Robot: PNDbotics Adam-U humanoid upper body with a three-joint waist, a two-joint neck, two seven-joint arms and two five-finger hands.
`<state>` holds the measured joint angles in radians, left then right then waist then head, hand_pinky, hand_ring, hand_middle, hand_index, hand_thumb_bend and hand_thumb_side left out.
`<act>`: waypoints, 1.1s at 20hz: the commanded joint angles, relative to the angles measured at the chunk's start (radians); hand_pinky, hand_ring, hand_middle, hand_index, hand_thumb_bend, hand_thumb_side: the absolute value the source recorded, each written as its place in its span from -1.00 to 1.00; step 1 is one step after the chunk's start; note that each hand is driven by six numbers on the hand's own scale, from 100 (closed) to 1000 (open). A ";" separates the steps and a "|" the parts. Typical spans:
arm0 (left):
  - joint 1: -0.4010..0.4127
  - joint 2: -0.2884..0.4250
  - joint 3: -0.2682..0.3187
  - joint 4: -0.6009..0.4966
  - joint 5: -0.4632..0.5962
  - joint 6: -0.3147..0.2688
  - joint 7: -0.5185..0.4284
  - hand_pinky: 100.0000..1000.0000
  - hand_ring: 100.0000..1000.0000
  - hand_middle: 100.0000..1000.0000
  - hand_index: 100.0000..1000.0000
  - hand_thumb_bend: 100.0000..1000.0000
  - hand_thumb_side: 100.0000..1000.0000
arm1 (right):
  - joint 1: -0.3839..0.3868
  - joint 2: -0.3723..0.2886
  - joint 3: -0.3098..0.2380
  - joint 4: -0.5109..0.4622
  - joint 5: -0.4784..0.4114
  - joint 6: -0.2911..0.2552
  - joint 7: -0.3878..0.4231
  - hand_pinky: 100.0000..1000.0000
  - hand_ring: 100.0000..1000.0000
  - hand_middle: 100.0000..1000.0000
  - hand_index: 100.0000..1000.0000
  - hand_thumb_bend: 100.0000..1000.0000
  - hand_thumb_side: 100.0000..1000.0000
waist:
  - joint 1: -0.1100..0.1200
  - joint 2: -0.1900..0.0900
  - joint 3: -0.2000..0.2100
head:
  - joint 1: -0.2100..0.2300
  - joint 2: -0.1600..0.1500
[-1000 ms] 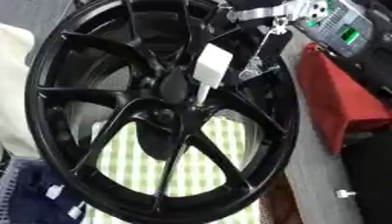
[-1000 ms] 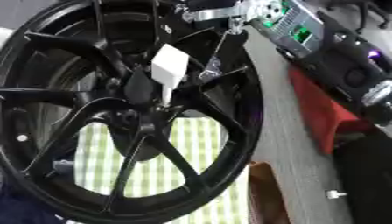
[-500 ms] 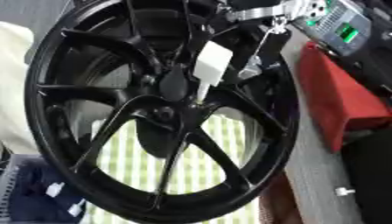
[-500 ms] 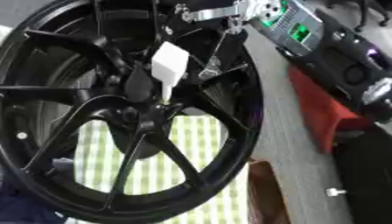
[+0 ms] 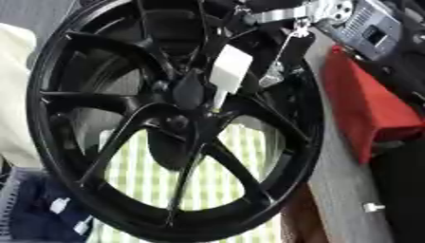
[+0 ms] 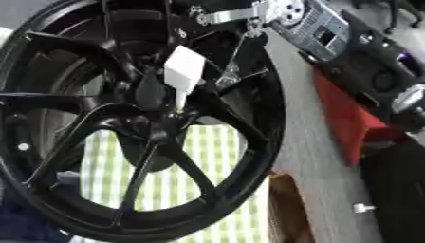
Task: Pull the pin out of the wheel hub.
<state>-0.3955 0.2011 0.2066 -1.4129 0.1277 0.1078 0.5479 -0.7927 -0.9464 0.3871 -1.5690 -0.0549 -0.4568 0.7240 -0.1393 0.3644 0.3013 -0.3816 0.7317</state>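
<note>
At the middle of the wheel (image 5: 174, 118), right by the hub (image 5: 187, 95), the pin (image 5: 226, 78) shows as a white chunky block with a thin stem pointing down toward the centre where the spokes meet. Its lower tip sits at the hub; whether it is seated in a hole or just clear of it, I cannot tell. The wheel itself is big and black, lying nearly flat and filling most of both views, its spokes fanning out to the rim.

Up top, the right hand (image 5: 278, 12) reaches in from the upper right, black with silver parts, and a thin silver rod runs down from it toward the pin's block. The fingers are too dark against the wheel to read, so I cannot tell if they are spread, pressed together or pinching anything.

Through the lower spokes shows a green and white checked cloth (image 6: 207, 161). Off to the right, a red case (image 5: 365, 109) lies on the grey surface (image 6: 311, 156), and a small white piece (image 5: 373, 207) lies lower down.
</note>
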 commanded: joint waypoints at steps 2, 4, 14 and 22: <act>-0.010 0.010 0.002 -0.017 0.000 0.004 0.001 0.35 0.13 -0.03 0.46 -0.40 0.34 | -0.019 -0.034 -0.018 -0.013 -0.011 -0.195 0.183 0.51 0.53 0.22 0.50 -0.20 -1.00 | 0.004 -0.026 -0.002 | -0.005 0.002; -0.010 0.010 0.002 -0.017 0.000 0.004 0.001 0.35 0.13 -0.03 0.46 -0.40 0.34 | -0.020 -0.035 -0.018 -0.014 -0.013 -0.195 0.183 0.50 0.53 0.20 0.49 -0.20 -1.00 | 0.003 -0.028 -0.002 | -0.006 0.000; -0.012 0.009 0.002 -0.017 -0.001 0.007 0.000 0.35 0.13 -0.03 0.46 -0.39 0.34 | -0.019 -0.034 -0.012 -0.008 -0.033 -0.172 0.183 0.47 0.47 0.03 0.35 -0.31 -1.00 | 0.002 -0.028 0.002 | -0.004 0.000; -0.012 0.008 0.002 -0.016 -0.001 0.009 0.003 0.35 0.12 -0.03 0.46 -0.38 0.33 | -0.012 -0.038 -0.007 -0.013 -0.043 -0.155 0.183 0.45 0.44 -0.10 0.25 -0.37 -1.00 | 0.002 -0.031 0.003 | -0.008 0.002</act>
<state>-0.3961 0.2011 0.2066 -1.4129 0.1277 0.1152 0.5485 -0.7942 -0.9464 0.3891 -1.5696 -0.0847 -0.4446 0.7362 -0.1438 0.3618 0.3036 -0.3855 0.7367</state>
